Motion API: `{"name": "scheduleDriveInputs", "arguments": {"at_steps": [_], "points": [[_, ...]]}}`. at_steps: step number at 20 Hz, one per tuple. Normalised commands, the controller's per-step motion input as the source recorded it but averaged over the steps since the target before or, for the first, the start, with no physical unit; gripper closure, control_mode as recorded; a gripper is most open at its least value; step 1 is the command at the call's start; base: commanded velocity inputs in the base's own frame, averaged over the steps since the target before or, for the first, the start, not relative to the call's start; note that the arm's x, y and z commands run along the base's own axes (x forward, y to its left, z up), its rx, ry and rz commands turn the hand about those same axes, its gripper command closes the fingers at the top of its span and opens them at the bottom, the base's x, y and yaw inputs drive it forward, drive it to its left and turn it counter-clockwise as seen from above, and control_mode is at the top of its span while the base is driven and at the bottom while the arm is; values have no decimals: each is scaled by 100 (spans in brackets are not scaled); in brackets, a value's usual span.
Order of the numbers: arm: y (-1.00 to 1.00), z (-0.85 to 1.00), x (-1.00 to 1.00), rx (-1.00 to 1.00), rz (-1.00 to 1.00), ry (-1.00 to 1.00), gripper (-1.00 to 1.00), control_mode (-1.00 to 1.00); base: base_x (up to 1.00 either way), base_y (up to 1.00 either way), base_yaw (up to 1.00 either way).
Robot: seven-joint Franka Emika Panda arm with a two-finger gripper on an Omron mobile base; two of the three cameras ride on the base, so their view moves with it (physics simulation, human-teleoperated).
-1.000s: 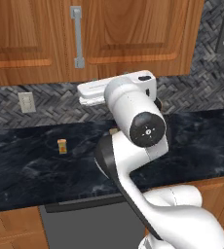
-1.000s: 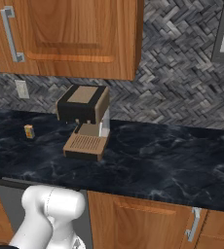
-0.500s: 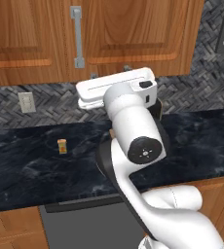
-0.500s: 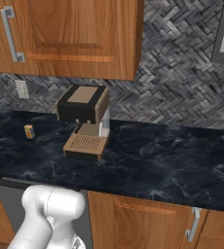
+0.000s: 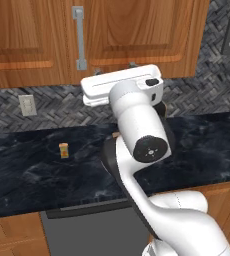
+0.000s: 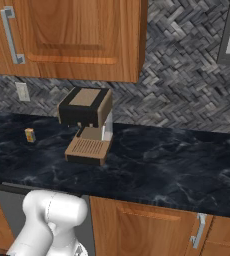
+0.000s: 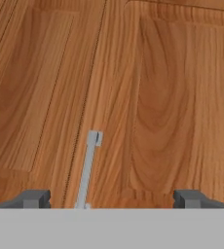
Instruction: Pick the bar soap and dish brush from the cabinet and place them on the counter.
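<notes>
Arm raised w/ hand held up in front of the cabinet [image 5: 137, 35], whose doors are shut. In left base view the white hand sits level in front of the cabinet's bottom edge, forearm coming up from the lower right.

Claw [image 7: 111, 198] points at the wood door front; its two dark fingertips [image 7: 33, 198] sit wide apart at the bottom of hand view, nothing between them, jaws fully spread, not touching the door.

Grey metal bar handle [image 5: 78, 37] is mounted upright on the door, near the seam between two panelled doors. In hand view the same handle [image 7: 88, 168] runs slightly tilted, closer to the left fingertip than the right one, between the two tips. Whether the tips are close enough to reach it: can't tell.

Bar soap & dish brush: not seen; cabinet closed, so contents hidden.

Tabletop [image 6: 177, 160]: long black worktop w/ grey-white veining, running below the cabinet. On it:
- brown/black coffee machine [image 6: 87, 125], standing toward the back near the herringbone tile wall [image 6: 187, 75].
- tiny orange-yellow block [image 5: 63, 150], upright, well apart from the coffee machine, to its left.

White wall outlet [image 5: 26, 105] on the tiles, above and left of the block. Lower cabinets w/ grey handles under the tabletop.
</notes>
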Motion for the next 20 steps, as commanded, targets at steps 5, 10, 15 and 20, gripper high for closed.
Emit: {"name": "scheduleDriveInputs", "arguments": {"at_steps": [5, 10, 15, 20], "points": [[-5, 0, 3, 7, 0, 5, -100, -100, 0, 0, 0], [0, 0, 0, 5, 2, 1, -100, -100, 0, 0, 0], [0, 0, 0, 0, 3, 0, -100, -100, 0, 0, 0], [0, -1, 1, 0, 6, 0, -100, -100, 0, 0, 0]]}}
